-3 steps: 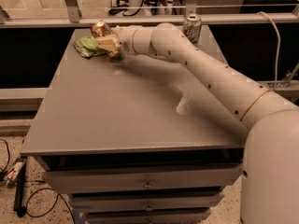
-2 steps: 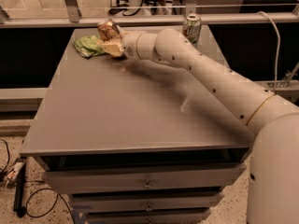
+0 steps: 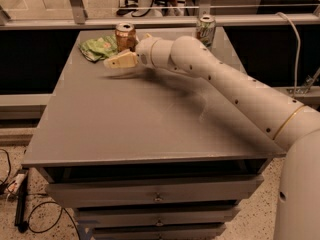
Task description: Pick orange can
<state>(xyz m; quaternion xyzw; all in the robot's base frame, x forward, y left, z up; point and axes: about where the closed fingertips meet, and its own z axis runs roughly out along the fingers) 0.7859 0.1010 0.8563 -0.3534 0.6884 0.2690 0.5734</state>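
Observation:
The orange can (image 3: 125, 35) stands upright near the table's back left, coppery with a silver top. My gripper (image 3: 123, 51) reaches in from the right and sits around the can at its lower half. The near tan finger (image 3: 121, 61) lies just in front of the can with a small gap. The far finger is mostly hidden behind the can and wrist. The jaws look open, and the can rests on the table (image 3: 140, 129).
A crumpled green chip bag (image 3: 99, 47) lies just left of the can. A white-and-green can (image 3: 205, 30) stands at the back right edge. My arm (image 3: 225, 84) crosses the table's right half. A rail runs behind the table.
The gripper has shifted a little right and toward the front. The orange can has moved right with it and shows more fully behind the near finger.

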